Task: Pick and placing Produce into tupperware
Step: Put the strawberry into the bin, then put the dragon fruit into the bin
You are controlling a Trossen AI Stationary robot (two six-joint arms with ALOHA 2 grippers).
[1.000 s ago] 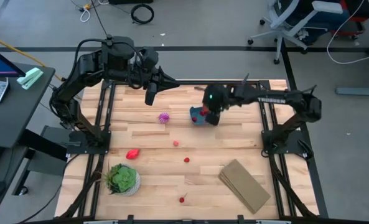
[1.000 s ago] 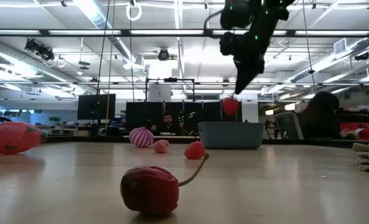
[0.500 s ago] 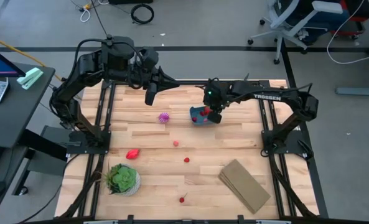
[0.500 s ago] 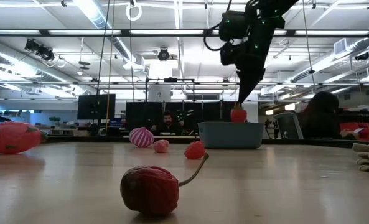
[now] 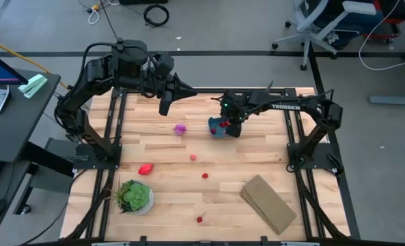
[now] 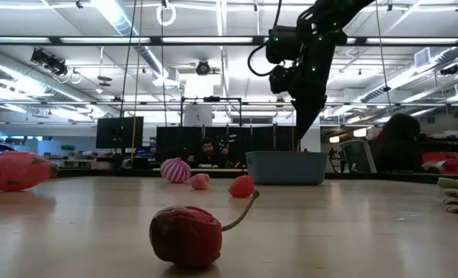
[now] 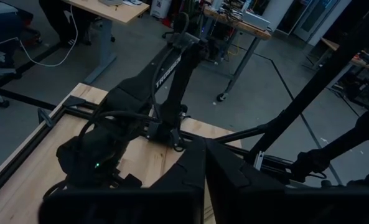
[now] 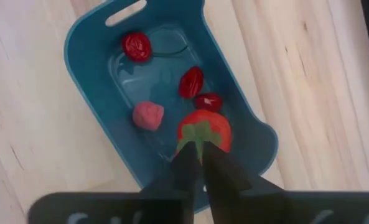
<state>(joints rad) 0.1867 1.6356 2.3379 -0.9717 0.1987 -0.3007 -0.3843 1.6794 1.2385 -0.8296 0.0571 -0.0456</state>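
Observation:
The teal tupperware (image 5: 218,128) stands at the far middle of the table. In it lie several small produce pieces and a red tomato (image 8: 204,132) with a green top. My right gripper (image 8: 200,152) points down into the tub (image 6: 286,167), its fingers a narrow slit apart, their tips at the tomato's green top. On the table lie a spiky purple piece (image 5: 181,128), a red piece (image 5: 145,168), a pink one (image 5: 193,157), a small red one (image 5: 205,175) and a cherry (image 6: 186,235). My left gripper (image 5: 187,89) waits shut, high over the far left. My right gripper comes from above, pointing steeply down, with its fingertips (image 8: 185,152) at the tomato's green top (image 8: 200,134). The tomato sits inside the tub, below its wall. Whether the fingertips touch the green top I cannot tell.
A green plant in a white pot (image 5: 134,197) stands at the near left, and a flat tan block (image 5: 268,203) lies at the near right. People sit at desks in the room beyond the table's far edge.
My right gripper has gone down into the tub with the tomato and tipped steeper. The tomato, which hung above the tub's rim a second ago, has sunk behind the tub's wall in the low view.

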